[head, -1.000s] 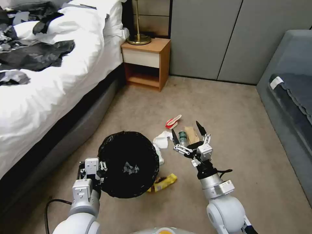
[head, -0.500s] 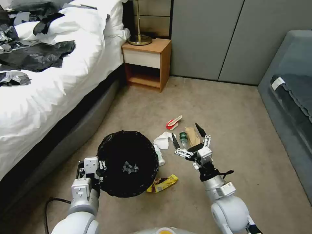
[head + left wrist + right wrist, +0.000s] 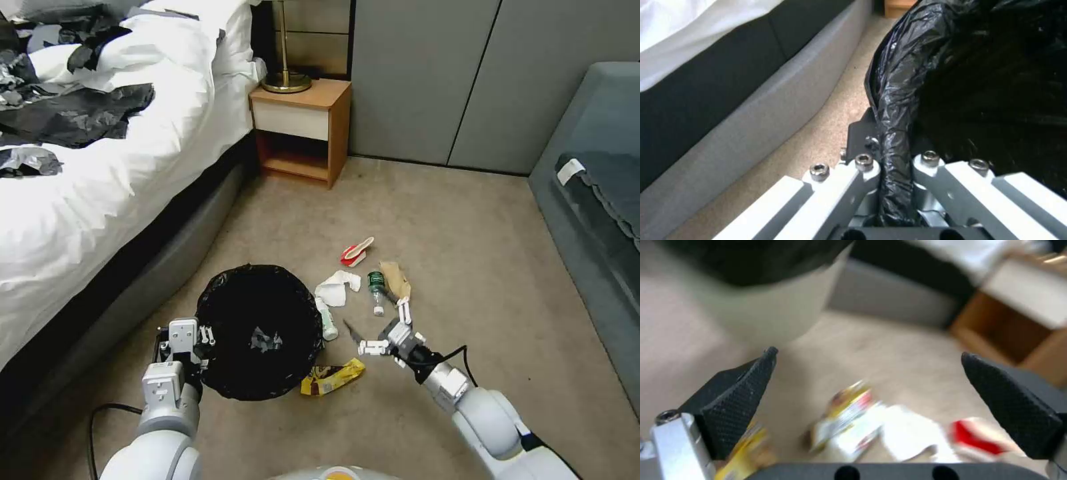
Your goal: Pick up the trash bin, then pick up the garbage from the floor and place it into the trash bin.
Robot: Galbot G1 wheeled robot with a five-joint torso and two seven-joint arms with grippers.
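The trash bin (image 3: 260, 330), lined with a glossy black bag, hangs at the lower left with my left gripper (image 3: 183, 337) shut on its rim; in the left wrist view the left gripper (image 3: 894, 160) pinches the bag-covered rim (image 3: 893, 110). My right gripper (image 3: 373, 321) is open, low over the carpet to the bin's right. Garbage lies on the floor: a yellow wrapper (image 3: 332, 377), a white tissue (image 3: 337, 288), a green-labelled bottle (image 3: 377, 283), a brown paper bag (image 3: 398, 280) and a red-and-white packet (image 3: 355, 251). In the right wrist view the open gripper (image 3: 868, 353) faces the tissue (image 3: 907, 433), the red packet (image 3: 978, 440) and the bin's white wall (image 3: 760, 313).
A bed (image 3: 100, 167) with white bedding and black plastic sheets runs along the left. A wooden nightstand (image 3: 300, 127) with a lamp stands at the back. A grey sofa (image 3: 593, 200) lines the right. A white tube-like packet (image 3: 327, 320) lies beside the bin.
My right arm has dropped and pulled back toward me, bringing the open gripper low over the carpet near the bottle and yellow wrapper. The left gripper keeps holding the bin.
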